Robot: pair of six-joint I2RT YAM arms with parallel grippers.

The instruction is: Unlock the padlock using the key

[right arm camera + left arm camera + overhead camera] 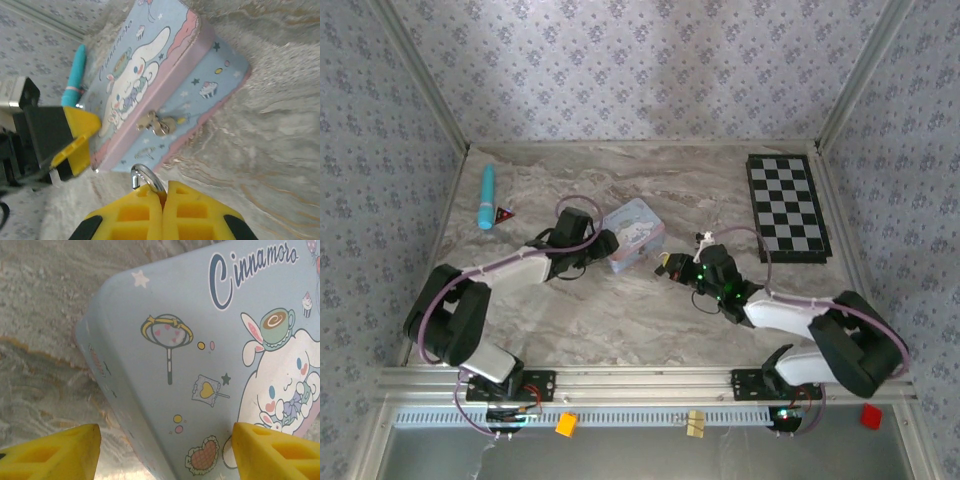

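**A:** where's the padlock [144,176] at?

**B:** right pincer [161,190] is clenched on it, silver loop poking out, just off 4 o'clock of the tin [200,65]. Left pincer [165,440] is released, straddling a tin corner.

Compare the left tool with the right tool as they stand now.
The left tool is open, fingers wide apart; the right tool is shut, pinching a metal loop. The left tool is at one end of the light-blue tin; the right tool faces its latched side, apart from it. Both have yellow fingers.
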